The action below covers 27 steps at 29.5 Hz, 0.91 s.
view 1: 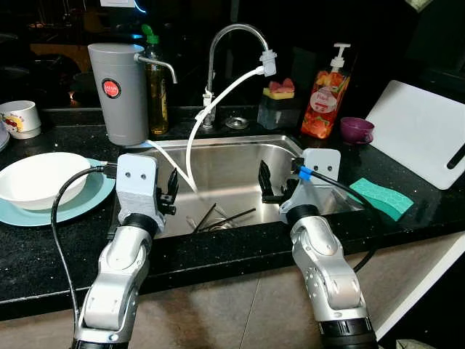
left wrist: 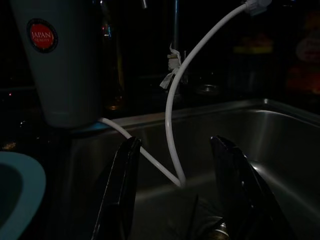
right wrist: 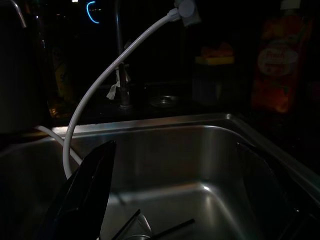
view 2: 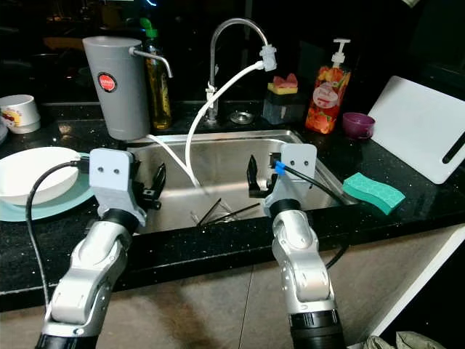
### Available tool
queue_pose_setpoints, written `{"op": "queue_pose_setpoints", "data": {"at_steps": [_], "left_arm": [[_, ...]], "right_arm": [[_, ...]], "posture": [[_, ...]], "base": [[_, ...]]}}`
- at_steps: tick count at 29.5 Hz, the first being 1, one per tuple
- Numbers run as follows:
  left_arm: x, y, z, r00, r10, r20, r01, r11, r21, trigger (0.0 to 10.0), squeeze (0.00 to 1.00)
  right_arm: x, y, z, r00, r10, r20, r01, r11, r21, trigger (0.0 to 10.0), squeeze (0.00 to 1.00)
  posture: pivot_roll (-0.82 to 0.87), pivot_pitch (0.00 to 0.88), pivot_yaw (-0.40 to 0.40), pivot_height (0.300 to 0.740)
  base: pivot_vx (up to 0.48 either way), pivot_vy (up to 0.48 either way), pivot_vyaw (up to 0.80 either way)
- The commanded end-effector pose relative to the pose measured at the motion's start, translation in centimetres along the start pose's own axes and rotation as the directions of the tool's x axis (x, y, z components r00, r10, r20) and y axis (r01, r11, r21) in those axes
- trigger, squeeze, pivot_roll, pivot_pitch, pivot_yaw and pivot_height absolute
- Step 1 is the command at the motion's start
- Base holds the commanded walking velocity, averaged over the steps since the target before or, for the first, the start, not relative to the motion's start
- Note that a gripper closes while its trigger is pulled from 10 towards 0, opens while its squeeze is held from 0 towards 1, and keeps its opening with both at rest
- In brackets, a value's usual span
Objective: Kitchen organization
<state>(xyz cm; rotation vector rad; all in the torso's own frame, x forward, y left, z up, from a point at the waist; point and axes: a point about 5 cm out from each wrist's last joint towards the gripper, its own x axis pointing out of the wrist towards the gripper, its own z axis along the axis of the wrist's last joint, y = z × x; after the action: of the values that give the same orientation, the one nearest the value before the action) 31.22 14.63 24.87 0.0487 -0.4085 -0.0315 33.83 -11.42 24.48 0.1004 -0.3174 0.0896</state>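
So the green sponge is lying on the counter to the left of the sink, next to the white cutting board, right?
Not quite. The green sponge lies on the counter to the right of the sink, not the left, as the left eye view shows. It does lie next to the white cutting board.

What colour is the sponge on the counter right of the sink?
Teal green sponge, clearest in the left eye view.

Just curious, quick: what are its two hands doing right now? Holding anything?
Left hand: open, holding nothing, over the sink.
Right hand: open, holding nothing, over the sink.
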Motion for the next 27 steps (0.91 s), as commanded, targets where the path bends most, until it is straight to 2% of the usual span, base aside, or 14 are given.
{"op": "queue_pose_setpoints", "data": {"at_steps": [1, 9, 27], "left_arm": [[0.18, -0.28, 0.07, 1.000, -0.014, 0.009, 0.014, 1.000, -0.001, 10.0, 0.00], [-0.15, -0.69, 0.06, 1.000, -0.018, 0.007, 0.018, 1.000, -0.012, 10.0, 0.00], [-0.08, -0.53, 0.09, 1.000, -0.012, 0.009, 0.012, 1.000, -0.011, 10.0, 0.00]], "right_arm": [[0.07, -0.04, 0.07, 1.000, -0.009, 0.007, 0.009, 1.000, 0.009, 10.0, 0.00], [-0.19, -0.02, -0.09, 1.000, -0.003, -0.001, 0.003, 1.000, 0.006, 10.0, 0.00], [-0.15, 0.11, -0.07, 1.000, 0.002, 0.000, -0.002, 1.000, 0.006, 10.0, 0.00]], "posture": [[0.15, 0.064, -0.075, 0.740], [0.15, 0.068, -0.078, 0.740], [0.15, 0.068, -0.079, 0.740]], "base": [[0.000, 0.000, 0.00], [0.000, 0.000, 0.00], [0.000, 0.000, 0.00]]}}
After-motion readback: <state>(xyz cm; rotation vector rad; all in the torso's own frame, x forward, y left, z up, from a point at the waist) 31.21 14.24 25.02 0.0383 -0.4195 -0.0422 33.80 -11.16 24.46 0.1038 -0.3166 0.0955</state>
